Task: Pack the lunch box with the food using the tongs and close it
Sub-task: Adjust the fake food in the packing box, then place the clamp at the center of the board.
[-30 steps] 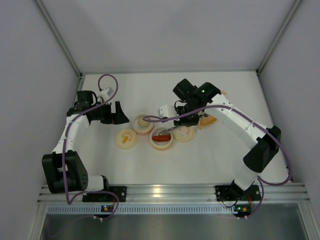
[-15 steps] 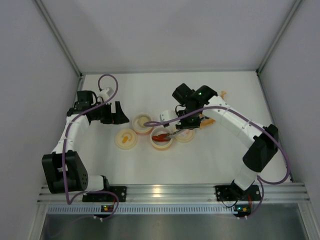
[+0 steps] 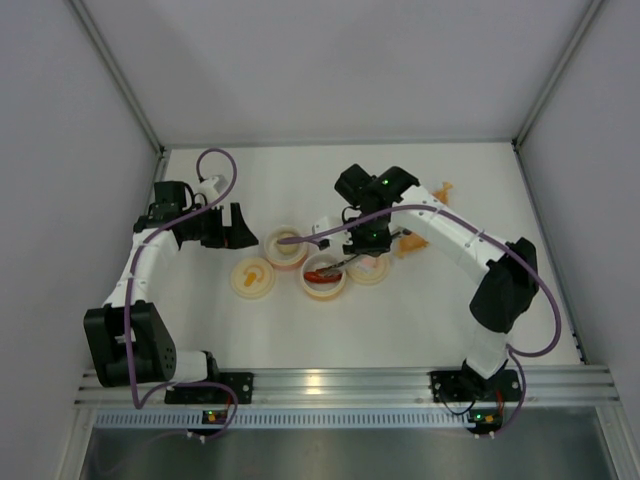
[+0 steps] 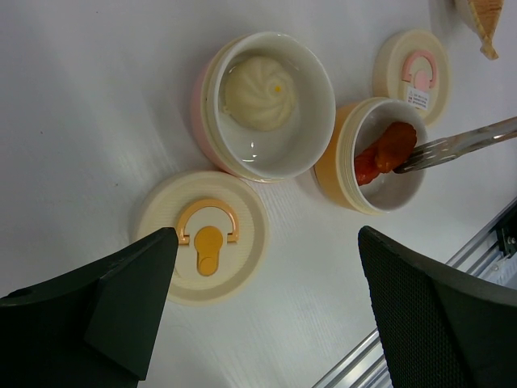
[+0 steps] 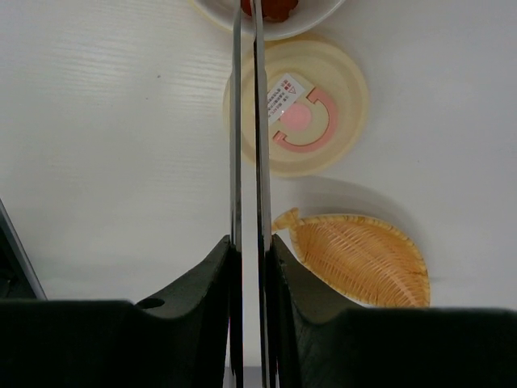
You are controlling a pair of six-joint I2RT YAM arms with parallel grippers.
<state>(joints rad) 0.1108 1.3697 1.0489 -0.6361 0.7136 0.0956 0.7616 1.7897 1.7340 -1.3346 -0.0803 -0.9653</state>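
The lunch box stands as two open round containers. The pink one (image 4: 212, 97) holds the pale beige bun (image 4: 258, 91). In the orange one (image 4: 339, 162) lies the red-orange piece (image 4: 386, 149). My right gripper (image 5: 249, 242) is shut on the silver tongs (image 5: 246, 121), whose two arms are squeezed close together. The tongs' tips (image 4: 420, 153) rest on the red-orange piece inside the orange container (image 3: 323, 280). My left gripper (image 4: 266, 267) hangs open and empty above the orange-handled lid (image 4: 202, 246), left of the containers (image 3: 240, 226).
A cream lid with a pink handle (image 5: 295, 109) lies just right of the orange container. Beyond it sits the woven orange leaf-shaped dish (image 5: 363, 259). The orange-handled lid (image 3: 252, 278) lies in front of the pink container (image 3: 284, 247). White walls close in the table.
My right wrist has shifted a little left and back, swinging the tongs so their tips stay over the orange container. The left arm has not moved.
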